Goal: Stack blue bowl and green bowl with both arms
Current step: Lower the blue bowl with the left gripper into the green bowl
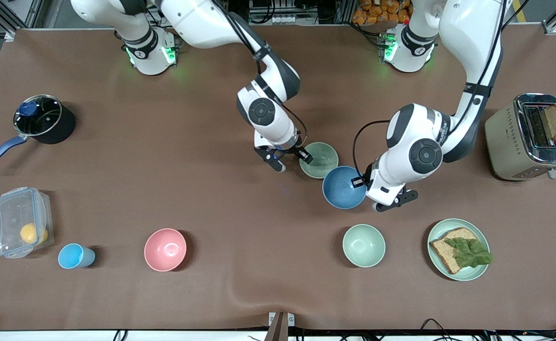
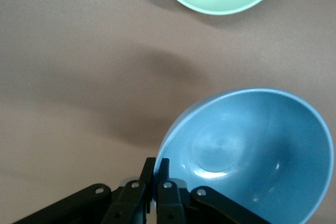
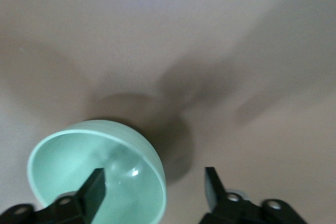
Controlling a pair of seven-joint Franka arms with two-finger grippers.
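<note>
The blue bowl (image 1: 343, 188) is at mid-table, its rim just overlapping the green bowl (image 1: 319, 160), which lies farther from the front camera. My left gripper (image 1: 357, 182) is shut on the blue bowl's rim. In the left wrist view the blue bowl (image 2: 252, 150) is tilted and casts a shadow on the table, and my left gripper (image 2: 156, 167) pinches its edge. My right gripper (image 1: 293, 161) is open over the green bowl's rim. In the right wrist view my right gripper (image 3: 155, 187) has one finger inside the green bowl (image 3: 94, 182) and one outside.
A paler mint bowl (image 1: 364, 245) and a green plate with bread (image 1: 458, 248) lie nearer the front camera. A pink bowl (image 1: 165, 249), a light-blue cup (image 1: 75, 256), a clear box (image 1: 21, 221) and a pot (image 1: 43, 118) are toward the right arm's end. A toaster (image 1: 529, 137) is at the left arm's end.
</note>
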